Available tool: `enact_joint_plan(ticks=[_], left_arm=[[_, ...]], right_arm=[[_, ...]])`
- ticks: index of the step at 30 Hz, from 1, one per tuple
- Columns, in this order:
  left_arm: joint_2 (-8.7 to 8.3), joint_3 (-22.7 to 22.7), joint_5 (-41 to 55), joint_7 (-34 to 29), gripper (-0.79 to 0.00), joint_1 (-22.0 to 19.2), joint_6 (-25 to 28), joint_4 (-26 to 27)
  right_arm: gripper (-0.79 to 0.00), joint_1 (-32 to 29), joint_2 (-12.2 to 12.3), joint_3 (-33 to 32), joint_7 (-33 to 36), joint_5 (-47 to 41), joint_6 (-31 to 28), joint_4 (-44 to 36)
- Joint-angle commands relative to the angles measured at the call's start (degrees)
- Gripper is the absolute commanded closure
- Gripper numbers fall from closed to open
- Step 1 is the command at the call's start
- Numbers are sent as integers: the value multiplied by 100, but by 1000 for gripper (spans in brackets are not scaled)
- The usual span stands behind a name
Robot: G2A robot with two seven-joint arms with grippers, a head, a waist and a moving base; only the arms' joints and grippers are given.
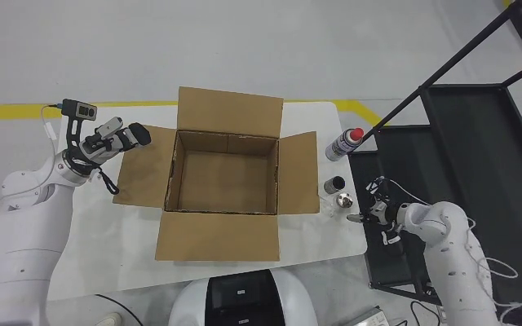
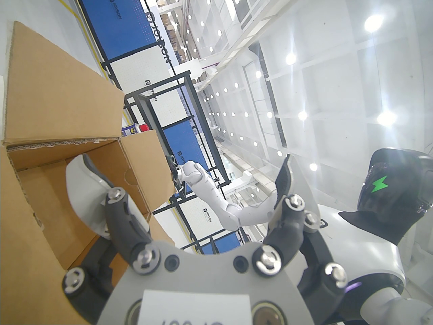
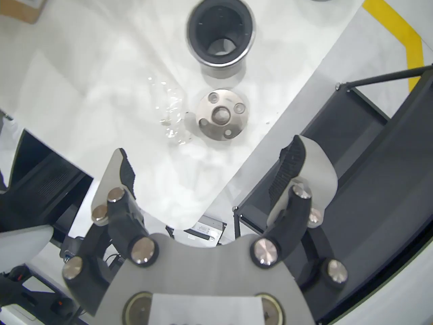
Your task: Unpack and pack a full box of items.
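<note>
Repacking seemingly next: box (image 1: 222,175) empty, left jaws released, right jaws released near flange (image 3: 221,114), which they should grasp.

We see bright, even light from above in all views. In the left wrist view the ceiling lamps (image 2: 372,23) flare into white stars and wash out the area around them. The white tabletop (image 3: 84,86) shines softly, with small glints beside the metal disc (image 3: 221,114). Shadows are weak; straight lines bend near the wrist views' edges.
</note>
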State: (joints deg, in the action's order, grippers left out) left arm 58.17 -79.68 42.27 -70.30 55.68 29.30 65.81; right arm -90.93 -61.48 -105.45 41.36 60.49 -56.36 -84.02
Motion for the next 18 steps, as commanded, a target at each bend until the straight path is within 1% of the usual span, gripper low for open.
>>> enact_joint_plan(ticks=[1, 3, 5, 18], left_arm=[[0, 0, 0, 0, -785, 0, 0, 0], [0, 0, 0, 0, -785, 0, 0, 0], [0, 0, 0, 0, -785, 0, 0, 0], [0, 0, 0, 0, -785, 0, 0, 0]], right_arm=[[-785, -177, 70, -99, 236, -438, -164, -281], [-785, -358, 161, -173, 441, -856, -164, -620], [-785, -488, 240, -307, 492, -1152, -164, -846], [-785, -508, 253, -315, 492, -1174, -164, -885]])
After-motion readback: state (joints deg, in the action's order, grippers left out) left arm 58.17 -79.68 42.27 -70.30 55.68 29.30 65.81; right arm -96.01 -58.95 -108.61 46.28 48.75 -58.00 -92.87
